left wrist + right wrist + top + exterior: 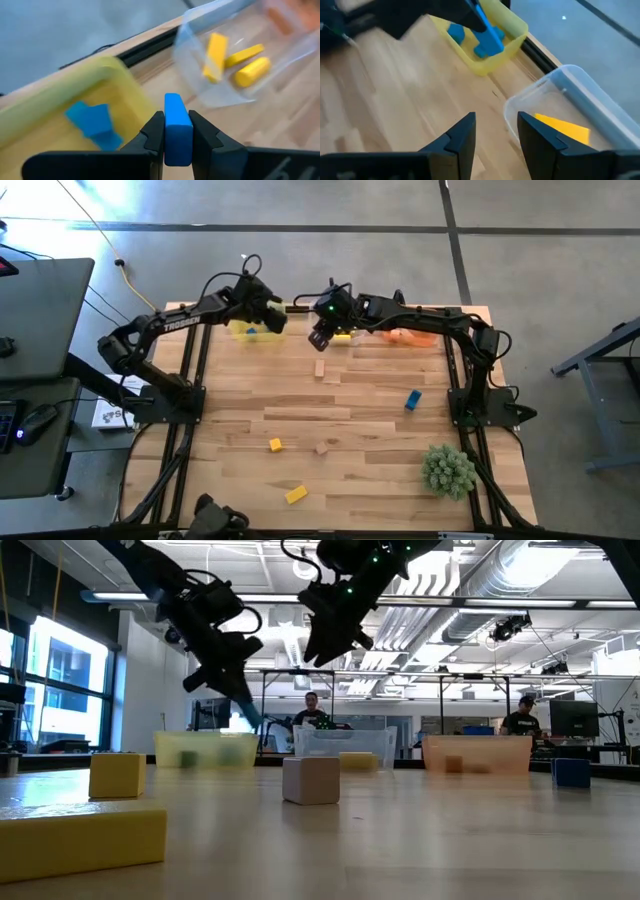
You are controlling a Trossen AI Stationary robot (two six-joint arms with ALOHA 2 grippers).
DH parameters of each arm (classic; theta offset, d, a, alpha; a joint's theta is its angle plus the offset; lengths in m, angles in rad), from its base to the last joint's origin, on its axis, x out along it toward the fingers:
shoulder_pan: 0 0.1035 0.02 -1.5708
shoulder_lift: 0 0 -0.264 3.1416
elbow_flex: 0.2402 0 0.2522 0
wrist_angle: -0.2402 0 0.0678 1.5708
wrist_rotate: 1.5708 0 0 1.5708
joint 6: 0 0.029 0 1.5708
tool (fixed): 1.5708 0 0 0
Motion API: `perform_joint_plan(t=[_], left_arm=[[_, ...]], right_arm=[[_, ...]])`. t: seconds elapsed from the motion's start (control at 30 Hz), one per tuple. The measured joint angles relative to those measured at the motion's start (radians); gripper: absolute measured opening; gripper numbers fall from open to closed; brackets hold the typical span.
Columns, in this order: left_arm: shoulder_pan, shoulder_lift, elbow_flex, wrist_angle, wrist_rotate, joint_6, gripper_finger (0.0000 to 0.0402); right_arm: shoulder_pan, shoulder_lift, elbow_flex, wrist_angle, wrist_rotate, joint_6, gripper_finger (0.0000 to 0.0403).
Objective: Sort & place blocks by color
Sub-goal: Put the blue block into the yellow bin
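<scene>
My left gripper (178, 142) is shut on a blue bar block (177, 125) above the yellow bin (248, 330) at the table's far edge; blue blocks (94, 122) lie in that bin. My right gripper (496, 134) stands open and empty, raised above the table beside the clear bin (570, 95), which holds yellow blocks (235, 60). Loose blocks rest on the table: a plain wood one (320, 367), a blue one (412, 399), a yellow one (275, 444), another wood one (322, 448) and a yellow bar (295, 494). My left gripper pinches the blue bar's two broad sides (177, 117) between its two fingers. One end of the bar sticks out past the fingertips. The fingers slant downward toward the far edge. The bar is lifted clear, over the yellow bin's near part.
An orange bin (410, 336) stands right of the clear bin at the far edge. A spiky green plant ball (448, 470) sits near the right front corner. People sit at desks in the room beyond the table (312, 712).
</scene>
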Motion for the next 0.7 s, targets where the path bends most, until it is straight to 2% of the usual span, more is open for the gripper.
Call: perform_joint_plan(t=[0.33, 0.53, 0.7], left_arm=[[0.098, 0.0, 0.0, -0.077, -0.037, 0.173, 0.0035], [0.108, 0.0, 0.0, -0.117, -0.097, 0.262, 0.0043], [0.108, 0.0, 0.0, -0.125, -0.1, 0.31, 0.0063]], right_arm=[[0.0, 0.0, 0.0, 0.054, -0.016, 0.174, 0.0134], [0.004, 0.001, -0.022, 0.063, -0.042, 0.286, 0.0134], [0.035, 0.003, -0.03, 0.068, -0.04, 0.338, 0.0134]])
